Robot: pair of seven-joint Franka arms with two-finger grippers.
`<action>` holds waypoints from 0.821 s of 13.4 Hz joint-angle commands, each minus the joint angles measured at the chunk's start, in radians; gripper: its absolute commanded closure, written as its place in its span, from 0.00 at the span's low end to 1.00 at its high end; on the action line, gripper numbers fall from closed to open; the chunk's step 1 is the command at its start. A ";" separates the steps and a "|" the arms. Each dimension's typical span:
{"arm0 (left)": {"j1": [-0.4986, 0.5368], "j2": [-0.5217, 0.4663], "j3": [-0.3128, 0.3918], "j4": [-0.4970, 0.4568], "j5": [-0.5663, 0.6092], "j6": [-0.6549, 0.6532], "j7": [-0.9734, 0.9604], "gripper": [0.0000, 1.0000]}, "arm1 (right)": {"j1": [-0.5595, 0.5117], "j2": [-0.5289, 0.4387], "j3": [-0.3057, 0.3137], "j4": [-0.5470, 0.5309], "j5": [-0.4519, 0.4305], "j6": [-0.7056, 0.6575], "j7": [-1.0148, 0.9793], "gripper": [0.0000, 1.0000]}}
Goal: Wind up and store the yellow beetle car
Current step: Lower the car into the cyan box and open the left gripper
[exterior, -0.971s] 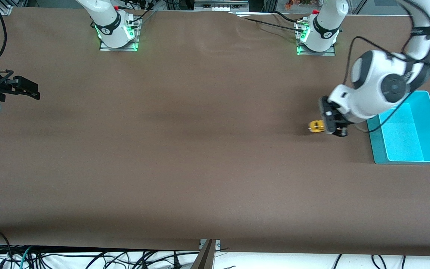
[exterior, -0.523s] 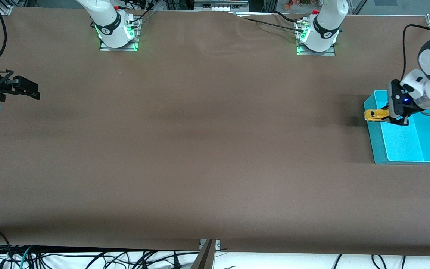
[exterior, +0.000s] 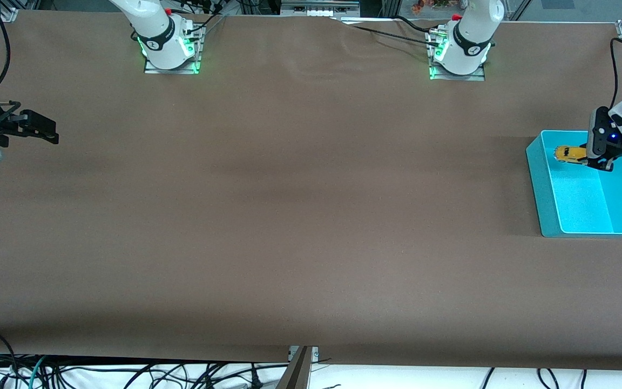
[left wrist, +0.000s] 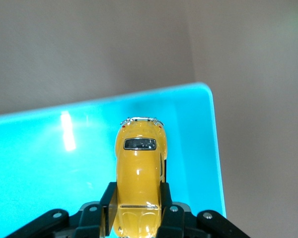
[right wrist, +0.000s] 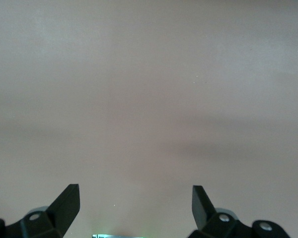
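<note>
My left gripper point(exterior: 585, 154) is shut on the yellow beetle car point(exterior: 569, 153) and holds it over the turquoise bin point(exterior: 539, 178), above the bin's end that lies farther from the front camera. In the left wrist view the car point(left wrist: 139, 171) sits pinched between the two black fingers point(left wrist: 107, 206), its dark window facing up, with the bin's bright floor point(left wrist: 44, 163) under it. My right gripper point(exterior: 41, 129) is open and empty at the right arm's end of the table, where that arm waits. Its view shows only bare brown table between its spread fingertips point(right wrist: 69, 201).
The turquoise bin stands near the table's edge at the left arm's end. My arms reach in from the table's two ends in the front view. The brown table surface point(exterior: 289, 216) holds nothing else.
My left gripper carried the car from the table surface beside the bin, toward the left arm's end, up over the bin's wall, to above the bin's inside. The right arm has not moved.
</note>
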 commanded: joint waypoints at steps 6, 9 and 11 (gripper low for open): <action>0.021 0.169 -0.008 0.017 -0.041 0.097 0.019 0.64 | -0.004 -0.009 0.002 -0.010 0.013 0.006 -0.005 0.00; 0.021 0.186 -0.009 0.020 -0.042 0.116 0.016 0.00 | -0.004 -0.009 0.002 -0.010 0.013 0.005 -0.005 0.00; 0.017 0.180 -0.009 0.020 -0.051 0.114 0.016 0.00 | -0.004 -0.009 0.002 -0.010 0.011 0.006 -0.005 0.00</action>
